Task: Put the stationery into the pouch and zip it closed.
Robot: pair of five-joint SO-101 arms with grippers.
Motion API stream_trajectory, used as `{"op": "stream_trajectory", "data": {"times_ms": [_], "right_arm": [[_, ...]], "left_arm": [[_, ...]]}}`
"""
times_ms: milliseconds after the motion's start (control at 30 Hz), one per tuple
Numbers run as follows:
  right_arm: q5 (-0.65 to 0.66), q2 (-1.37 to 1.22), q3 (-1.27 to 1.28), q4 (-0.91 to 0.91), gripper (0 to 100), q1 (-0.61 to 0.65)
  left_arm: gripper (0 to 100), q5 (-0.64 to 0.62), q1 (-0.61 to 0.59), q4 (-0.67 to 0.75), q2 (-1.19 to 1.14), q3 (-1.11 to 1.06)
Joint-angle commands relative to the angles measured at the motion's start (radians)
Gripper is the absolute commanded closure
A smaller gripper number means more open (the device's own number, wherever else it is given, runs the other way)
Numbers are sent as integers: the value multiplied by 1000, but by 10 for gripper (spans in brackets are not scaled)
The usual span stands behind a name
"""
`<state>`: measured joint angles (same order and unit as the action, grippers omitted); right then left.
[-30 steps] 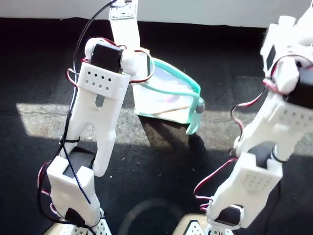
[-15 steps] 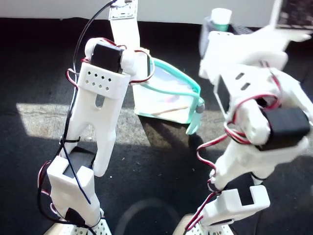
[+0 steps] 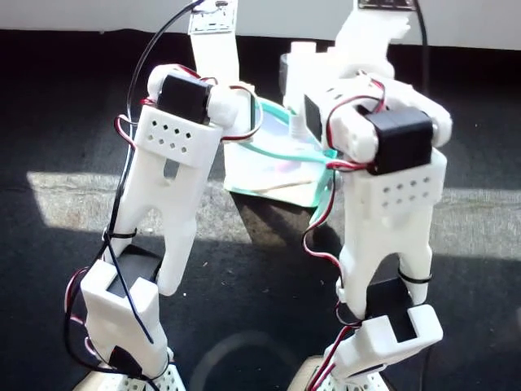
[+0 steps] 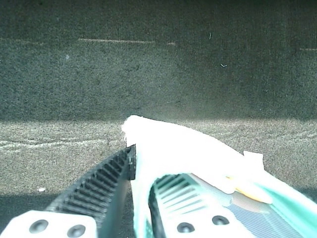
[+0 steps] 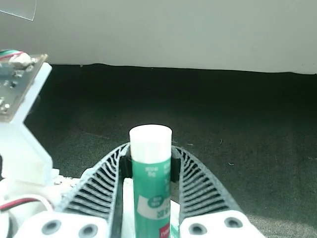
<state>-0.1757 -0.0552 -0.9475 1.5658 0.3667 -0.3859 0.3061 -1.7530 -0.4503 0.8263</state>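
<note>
Across the high view, the pouch (image 3: 285, 153), clear with a teal rim, lies at the upper centre of the frame on the dark surface (image 3: 65, 98), partly in a strip of sunlight. A slim, pencil-like stick (image 3: 281, 183) already lies inside it. The left arm (image 3: 167, 187) stands over the pouch's left corner, and the arm's own body hides its jaws. The right arm (image 3: 391, 204) rises at centre right, with the white cap of a glue stick (image 3: 303, 55) poking up just above the pouch's upper edge. How high it hangs over the pouch cannot be told.

Low in the left wrist view, the left jaws are closed on a pale flap of the pouch (image 4: 292, 208), pinching thin material between the ribbed black fingers (image 4: 99, 183). This grip probably serves to pin the pouch and hold its mouth up and open for loading. A yellowish item (image 4: 247, 191) shows through the clear wall.

At the bottom centre of the right wrist view, the right jaws grip the glue stick (image 5: 150, 168) upright by its green body, cap upward. Part of the left arm (image 5: 20, 124) sits at the frame's left edge. Held this way, the stick seems ready to be lowered into the opening, and the zip is not yet dealt with.
</note>
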Motion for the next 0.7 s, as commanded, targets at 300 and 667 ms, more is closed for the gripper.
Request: {"op": "stream_trajectory", "data": {"times_ms": [300,667], "right_arm": [[84,96,10,-28,993,-59],[212,305,53,197,993,-306]], "left_arm": [[990,8,8,-6,-25,-27],[990,9,-39,-6,-25,-27]]}}
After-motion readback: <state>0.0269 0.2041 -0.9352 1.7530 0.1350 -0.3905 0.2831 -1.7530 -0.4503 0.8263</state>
